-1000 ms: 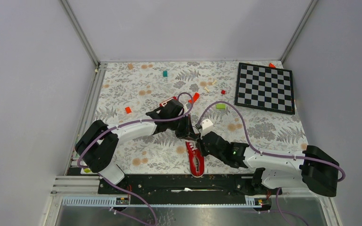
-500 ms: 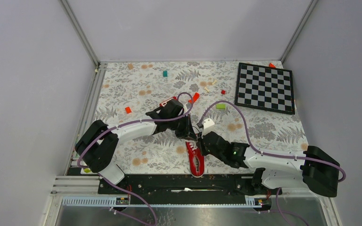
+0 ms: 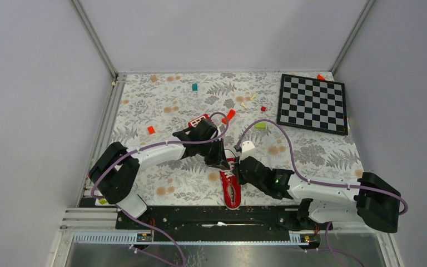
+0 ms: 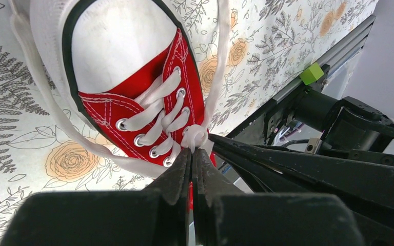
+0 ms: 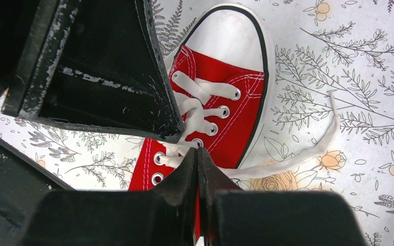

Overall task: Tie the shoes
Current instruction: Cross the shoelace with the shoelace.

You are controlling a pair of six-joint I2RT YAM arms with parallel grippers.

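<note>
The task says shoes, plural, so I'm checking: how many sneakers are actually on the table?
1. The red sneaker lies on the table, midway along its near edge. The arms cover some surface, so a second could be hidden, though none shows.

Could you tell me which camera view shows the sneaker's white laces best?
The left wrist view: the laces run unobstructed through the eyelets to the shut left pincer. In the right wrist view that pincer covers part of them; the top view shows the sneaker too small for lace detail.
</note>
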